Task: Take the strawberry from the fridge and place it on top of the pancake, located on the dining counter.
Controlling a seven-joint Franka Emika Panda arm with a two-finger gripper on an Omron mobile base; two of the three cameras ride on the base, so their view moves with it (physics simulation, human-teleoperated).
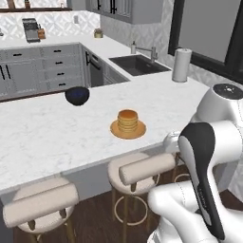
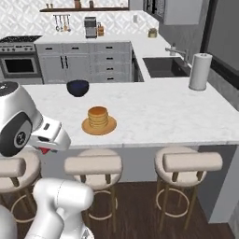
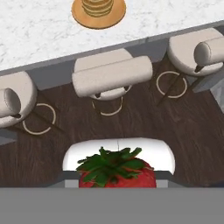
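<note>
Pancake (image 1: 127,121) sat mid-counter (image 1: 47,137) from the left base. From the right, I saw red under the gripper (image 2: 44,150). Hand view: pincer clamped on strawberry (image 3: 117,171); I judged it light, soft, bruisable, best held at its sides.

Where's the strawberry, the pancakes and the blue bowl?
strawberry (image 3: 117,174), hand view, on its red flesh below the green leaves
pancakes (image 1: 127,120), left base view, on the side of the stack
blue bowl (image 2: 77,87), right base view, on its outer wall

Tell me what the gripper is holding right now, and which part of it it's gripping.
The gripper holds the strawberry, closed on its red body below the green leafy cap; the exact contact points are hidden.
</note>
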